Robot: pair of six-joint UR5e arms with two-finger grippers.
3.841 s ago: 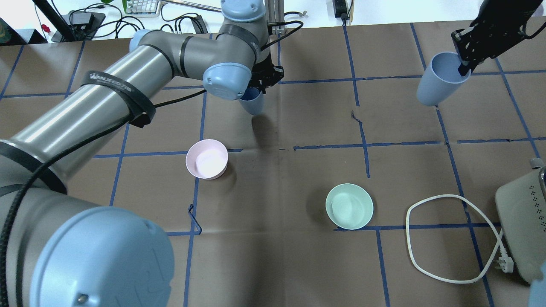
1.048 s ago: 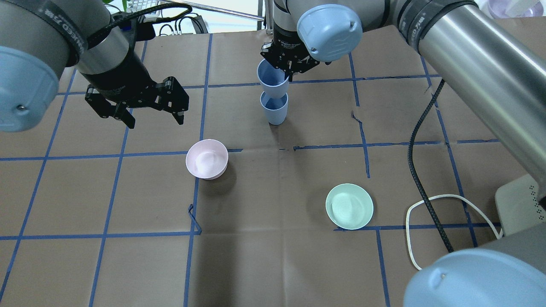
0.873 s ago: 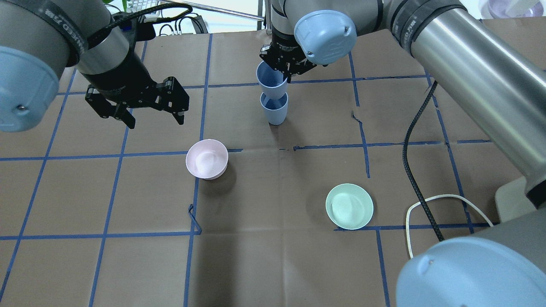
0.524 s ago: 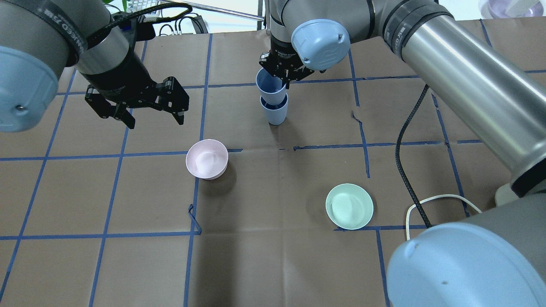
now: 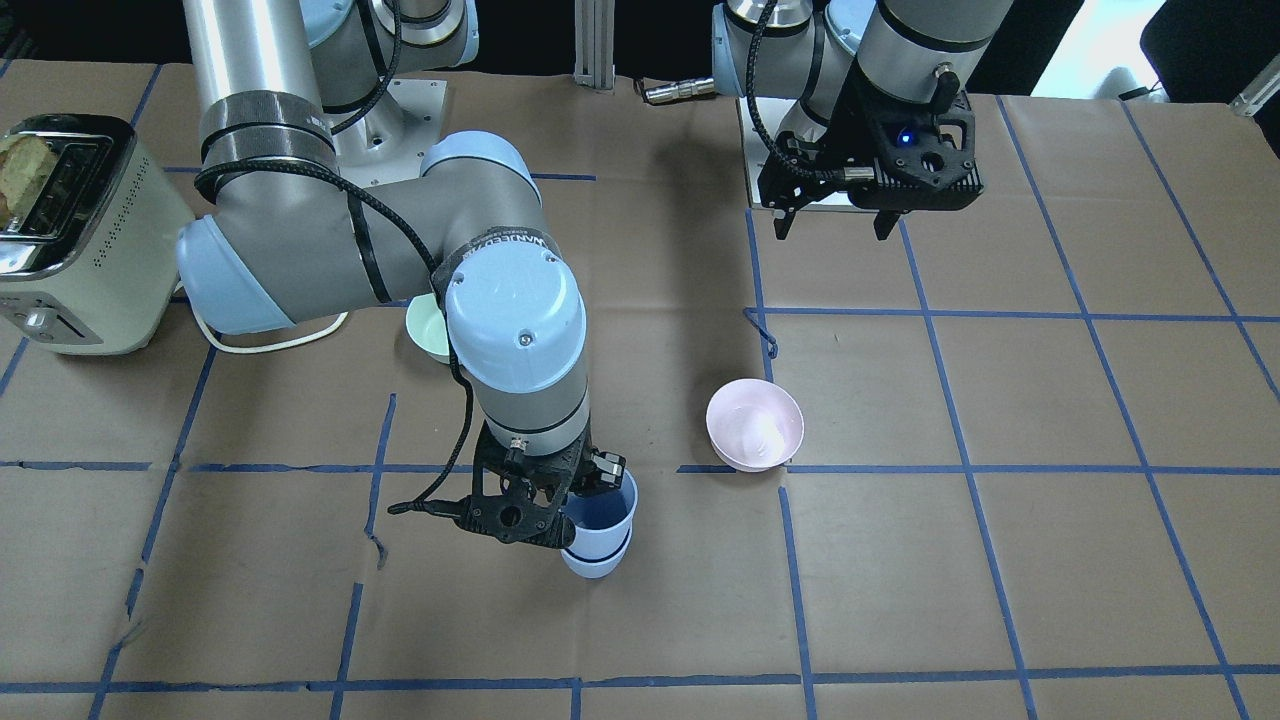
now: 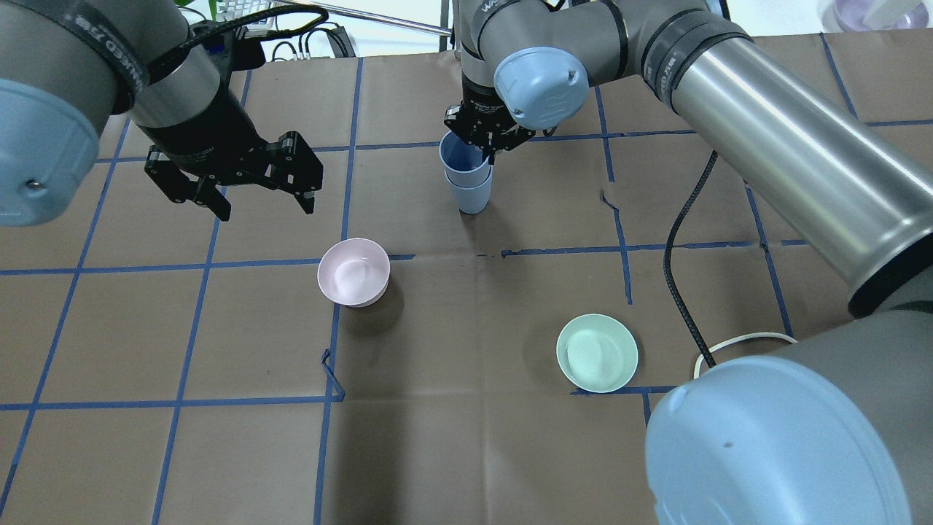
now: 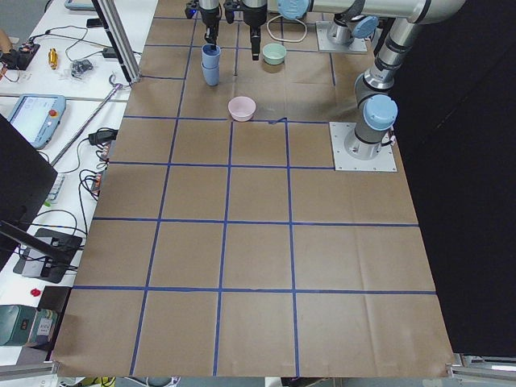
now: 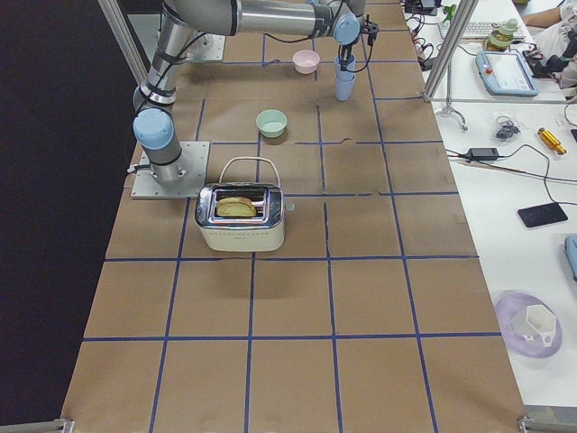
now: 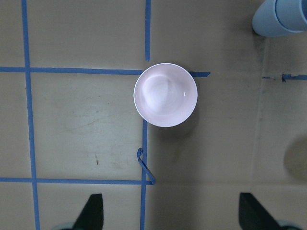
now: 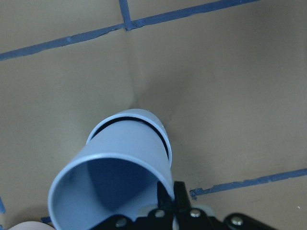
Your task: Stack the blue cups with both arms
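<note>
The lower blue cup [image 6: 471, 197] stands upright on the table at the far centre. The upper blue cup [image 6: 459, 157] sits partly nested in it, slightly tilted. My right gripper [image 6: 482, 144] is shut on the upper cup's rim, one finger inside. The front view shows the same upper cup [image 5: 600, 512] in the lower cup [image 5: 598, 562]. The right wrist view shows the held cup [image 10: 112, 187] inside the lower cup's rim [image 10: 162, 130]. My left gripper [image 6: 264, 208] is open and empty, hovering to the left of the cups above the pink bowl.
A pale pink bowl [image 6: 353, 271] sits left of centre and a mint-green bowl [image 6: 597, 353] sits nearer on the right. A toaster [image 5: 60, 235] with a white cord [image 6: 736, 341] stands at the right near edge. The right arm spans the table's right half.
My right gripper has lowered the upper cup deeper into the lower cup. Earlier the left gripper held the lower cup; it has since let go and stays still, open.
</note>
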